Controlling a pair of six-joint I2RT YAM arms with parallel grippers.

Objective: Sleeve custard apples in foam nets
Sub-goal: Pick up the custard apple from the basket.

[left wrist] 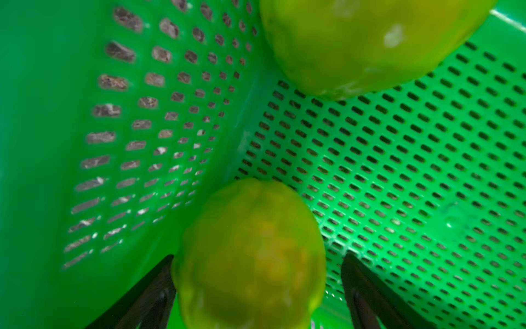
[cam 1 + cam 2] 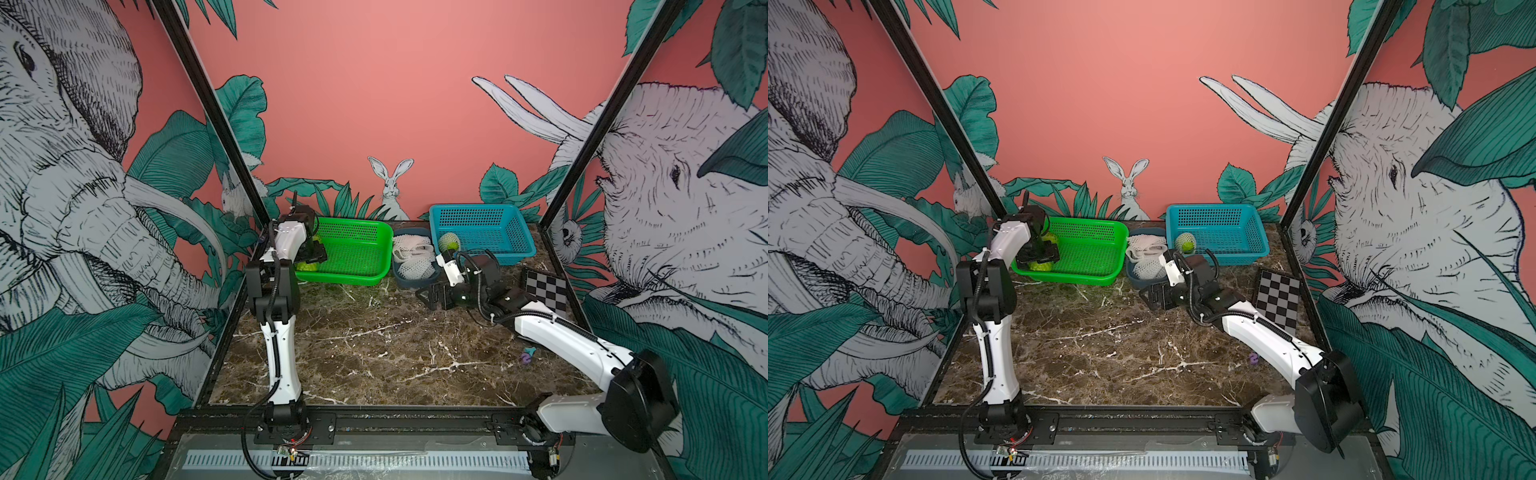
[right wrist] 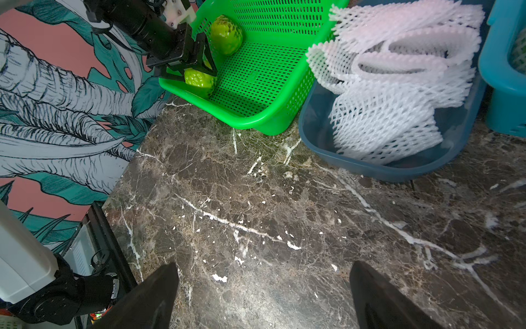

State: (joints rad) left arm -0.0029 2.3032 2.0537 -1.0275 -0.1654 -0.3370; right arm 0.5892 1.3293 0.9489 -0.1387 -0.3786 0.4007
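Table (image 2: pixel 374 353) first: the step in hand looks like the pick out of the green basket (image 2: pixel 345 279). That fruit sits right in the corner against the wall, so I'd lift straight up before you swing over, or you'll drag the basket along.

Green basket has two bare custard apples. The blue basket (image 2: pixel 498 253) next door holds one fruit already in its net (image 2: pixel 449 242). The little grey-blue tub (image 2: pixel 409 282) between them is stuffed with the spare foam nets (image 3: pixel 398 85).

Your right gripper (image 3: pixel 263 270) hangs spread wide and empty over bare table, just in front of the tub, so it's handy for grabbing a net.

Your left gripper (image 2: pixel 312 255) is down in the basket, jaws apart and straddling the near custard apple (image 1: pixel 250 250), not clamped on it yet. Centre it, then squeeze gently, since that bumpy skin probably bruises. The other one (image 1: pixel 370 42) sits clear of your jaws.
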